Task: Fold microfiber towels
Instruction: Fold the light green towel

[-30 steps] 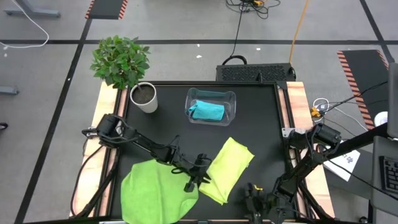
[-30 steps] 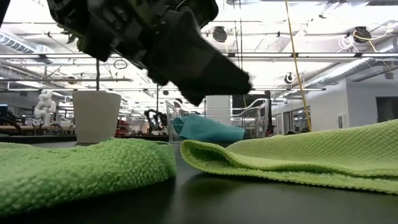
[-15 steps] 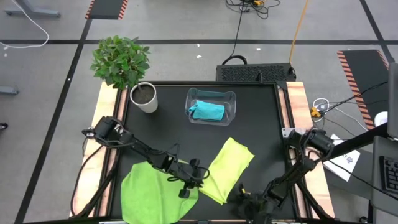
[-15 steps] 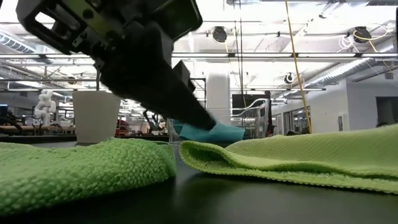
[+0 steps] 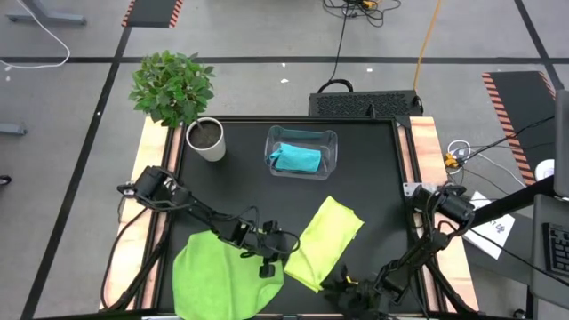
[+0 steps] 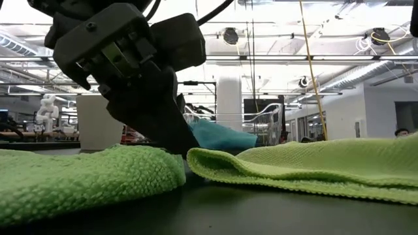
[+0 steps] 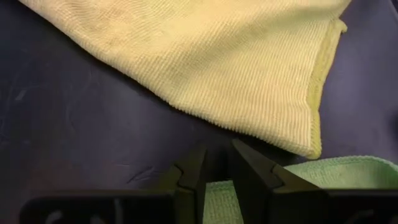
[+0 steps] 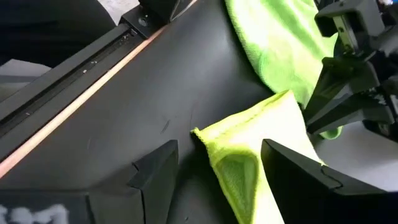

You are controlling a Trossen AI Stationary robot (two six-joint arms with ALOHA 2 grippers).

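Observation:
A bright green towel (image 5: pixel 222 277) lies flat at the table's near left. A pale yellow-green towel (image 5: pixel 325 240) lies flat to its right. A turquoise towel (image 5: pixel 297 158) sits bunched in the clear bin (image 5: pixel 331 142). My left gripper (image 5: pixel 266 264) is down on the bright green towel's right edge and shut on it. It also shows in the low view (image 6: pixel 166 140). My right gripper (image 8: pixel 219 148) is open and low by the table's near edge. The pale towel's near corner (image 8: pixel 239 158) lies between its fingers. My left gripper has the bright green towel's right edge (image 7: pixel 219 196) between its two fingers, which stand close together. The fingers (image 7: pixel 245 165) slant down from the table's left. The towel lies on the table; one layer or several, I cannot tell.
A white pot (image 5: pixel 206 140) with a leafy plant stands at the far left. The bin stands at the far middle. The table's near rail (image 8: pixel 81 93) runs close by my right gripper. Bare dark table lies between the towels and the bin.
My left gripper has gone down and a little toward the table's left, onto the bright green towel's right edge. My right gripper has moved toward the table's left, up to the pale towel's near corner. Both towels lie as before.

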